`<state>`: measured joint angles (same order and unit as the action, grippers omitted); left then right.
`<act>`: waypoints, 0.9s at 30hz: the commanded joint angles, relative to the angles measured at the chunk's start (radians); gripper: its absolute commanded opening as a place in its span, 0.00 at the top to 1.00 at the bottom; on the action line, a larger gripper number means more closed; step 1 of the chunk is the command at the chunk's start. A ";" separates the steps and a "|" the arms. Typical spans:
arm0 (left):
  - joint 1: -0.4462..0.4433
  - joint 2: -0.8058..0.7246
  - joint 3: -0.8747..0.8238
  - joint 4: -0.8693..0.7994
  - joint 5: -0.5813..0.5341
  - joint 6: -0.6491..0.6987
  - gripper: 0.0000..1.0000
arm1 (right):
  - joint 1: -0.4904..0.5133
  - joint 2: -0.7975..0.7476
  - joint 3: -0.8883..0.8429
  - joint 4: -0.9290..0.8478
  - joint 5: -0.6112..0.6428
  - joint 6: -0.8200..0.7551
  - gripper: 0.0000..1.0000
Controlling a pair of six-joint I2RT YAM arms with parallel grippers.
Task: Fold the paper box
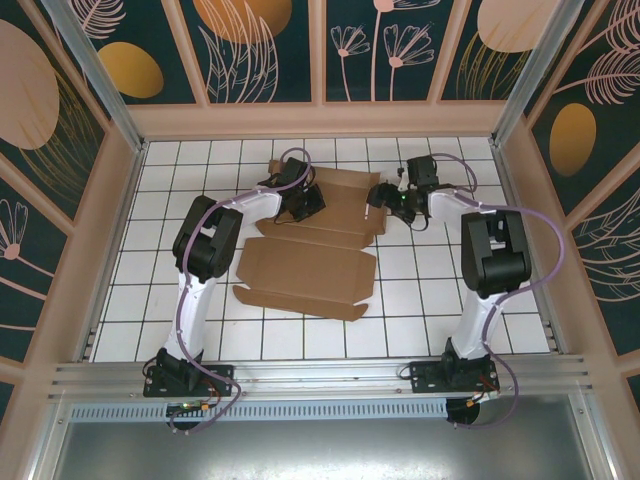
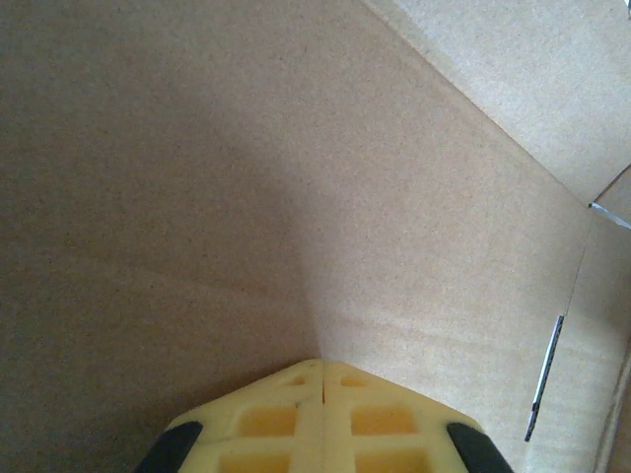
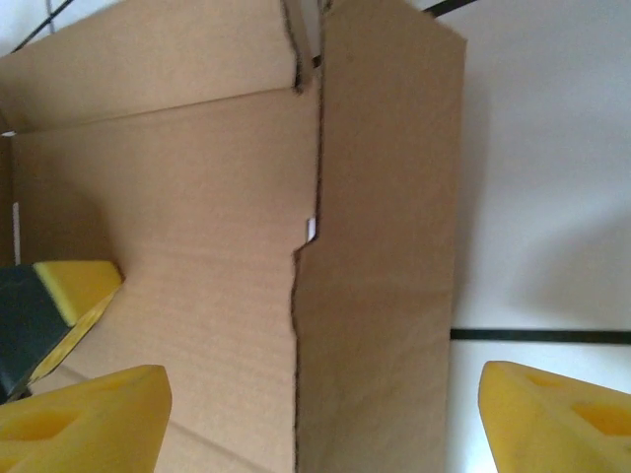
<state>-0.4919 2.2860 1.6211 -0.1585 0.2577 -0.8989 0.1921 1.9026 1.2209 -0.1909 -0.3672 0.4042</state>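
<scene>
On the tiled desk (image 1: 420, 300): paper box (image 1: 305, 270), partly folded | likely light, stiff, bends at creases; grip flap edges | left gripper (image 2: 322, 367) closed against panel | right gripper (image 1: 380, 197) spread astride side flap

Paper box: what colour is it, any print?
Plain brown, unprinted; the paper box shows best from the top external view.

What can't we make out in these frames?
- Top external: left arm and right arm cover the far panels of the paper box.
- Left wrist: shut left tool sits too near the paper box to tell which panel.
- Right wrist: the flap's lower end is cut by the bottom edge; whether it lies between the open right tool's fingers is unclear.
</scene>
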 commanded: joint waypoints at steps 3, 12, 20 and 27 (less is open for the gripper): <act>0.018 -0.006 -0.029 -0.087 -0.017 0.018 1.00 | -0.015 0.066 0.039 -0.026 -0.050 -0.013 0.27; 0.018 -0.005 -0.038 -0.076 -0.003 0.013 1.00 | -0.017 0.030 -0.035 0.163 -0.308 0.051 0.60; 0.018 -0.005 -0.040 -0.070 0.002 0.015 1.00 | 0.028 -0.046 -0.037 0.175 -0.322 0.067 0.64; 0.019 -0.011 -0.049 -0.065 0.003 0.013 1.00 | 0.124 0.084 0.109 0.094 -0.247 0.038 0.58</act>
<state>-0.4786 2.2772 1.6062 -0.1600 0.2794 -0.8989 0.2794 1.9297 1.2655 -0.0605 -0.6289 0.4686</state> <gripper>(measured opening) 0.050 0.388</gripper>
